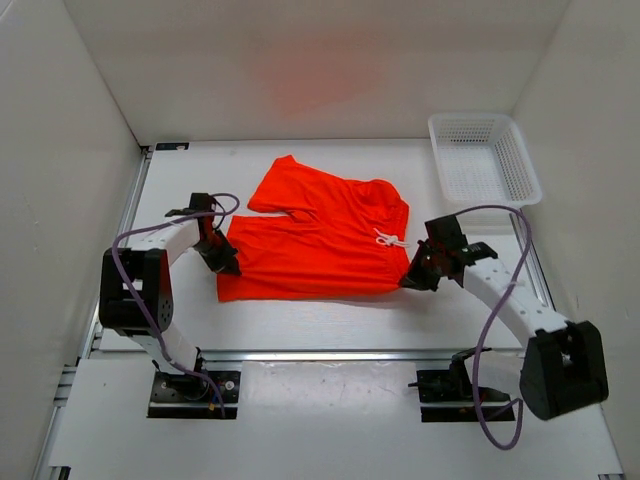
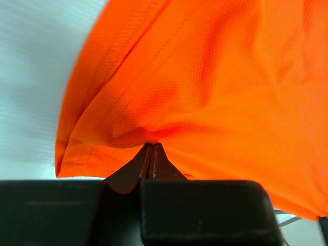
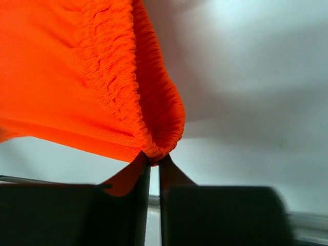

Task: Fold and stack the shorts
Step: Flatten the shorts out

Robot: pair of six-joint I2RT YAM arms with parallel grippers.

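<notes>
White table (image 1: 330, 322) inside a white-walled enclosure (image 1: 90, 90); a faint orange glow tints the back wall. A white lattice plastic basket (image 1: 484, 160) sits at the far right corner. The shorts (image 1: 315, 240), a thin orange-red mesh knit, are spread mid-table, with the white drawstring (image 1: 388, 238) at the gathered waistband (right side). Left gripper (image 2: 151, 154): fingers pressed together on the leg-hem fabric. Right gripper (image 3: 154, 160): pinching the puckered elastic waistband at its near corner.
</notes>
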